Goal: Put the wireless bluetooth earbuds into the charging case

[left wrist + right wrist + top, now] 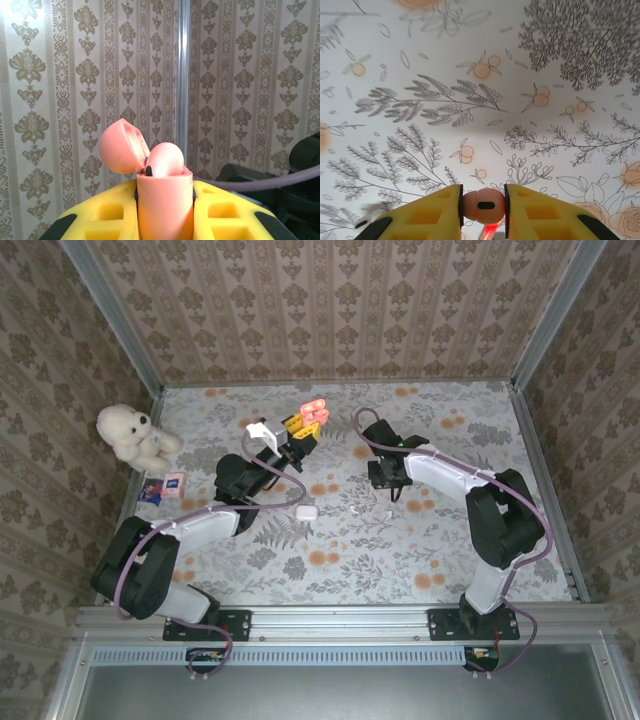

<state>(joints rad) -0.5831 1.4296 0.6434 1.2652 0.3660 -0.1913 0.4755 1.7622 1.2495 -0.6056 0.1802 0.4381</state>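
My left gripper (165, 189) is shut on an orange-pink charging case (165, 205), held upright above the table's back middle (313, 410). Its lid (121, 147) is tipped open to the left, and one orange-red earbud (165, 159) sits in the case's mouth. My right gripper (483, 202) points down at the flowered table (470, 75), shut on another orange-red earbud (484, 205) whose stem points back toward the wrist. From above, that gripper (391, 490) is right of centre. A white earbud (370, 216) lies at the lower left of the right wrist view.
A small white case (306, 510) lies on the table between the arms, with tiny white pieces (355, 510) to its right. A white plush bear (135, 435) and a small card (163, 487) sit at the left edge. Metal rails and patterned walls close in the table.
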